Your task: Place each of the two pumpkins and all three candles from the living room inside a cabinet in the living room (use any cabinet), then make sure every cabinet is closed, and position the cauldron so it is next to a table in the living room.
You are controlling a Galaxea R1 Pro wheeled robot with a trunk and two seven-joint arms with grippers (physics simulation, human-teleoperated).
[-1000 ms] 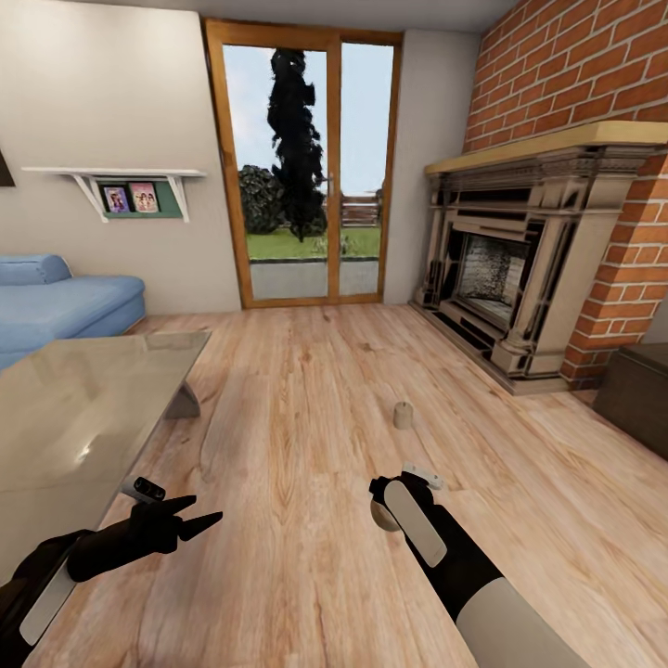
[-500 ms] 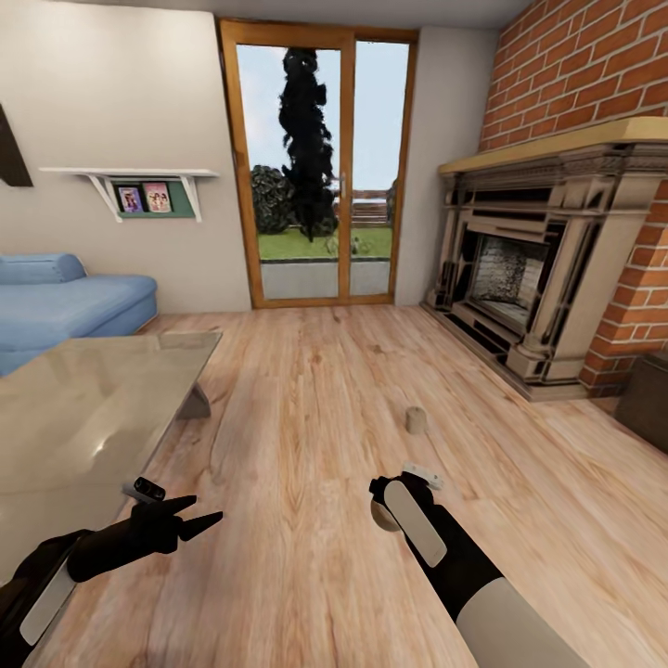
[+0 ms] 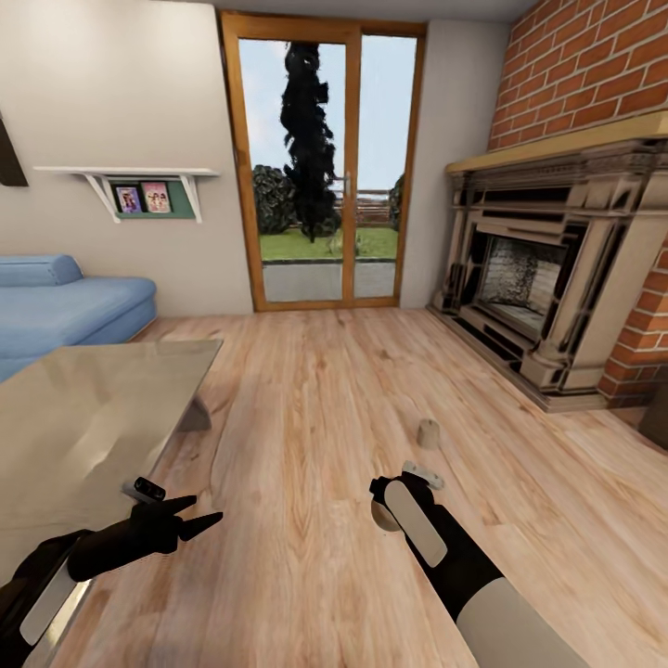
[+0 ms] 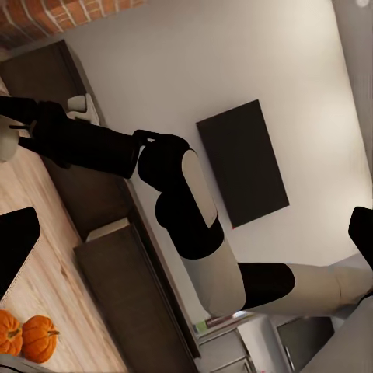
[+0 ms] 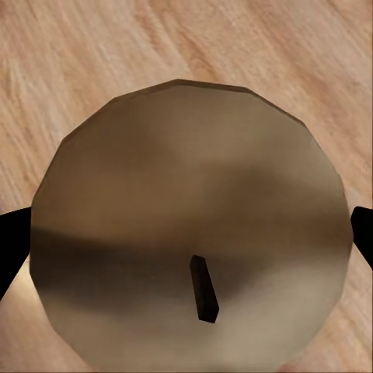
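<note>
My right gripper (image 3: 380,512) points down at the floor and is shut on a beige candle (image 5: 186,202); its flat top and dark wick sit between the fingers in the right wrist view. Another candle (image 3: 428,433) stands on the wooden floor just beyond that gripper. My left gripper (image 3: 206,510) hangs open and empty near the glass table (image 3: 83,417). In the left wrist view, two orange pumpkins (image 4: 31,336) lie on the floor in front of the dark brown cabinet (image 4: 124,295), beyond my right arm and the open left gripper (image 4: 186,241).
A brick fireplace (image 3: 547,269) fills the right side. A blue sofa (image 3: 65,306) stands at the left behind the table. A glass door (image 3: 320,176) is straight ahead, and a wall shelf (image 3: 130,186) hangs left of it. A dark TV (image 4: 241,163) hangs above the cabinet.
The camera has moved, so the floor candle and fireplace sit further right and nearer in the picture. Both arms hold the same pose, and the right gripper still grips its candle.
</note>
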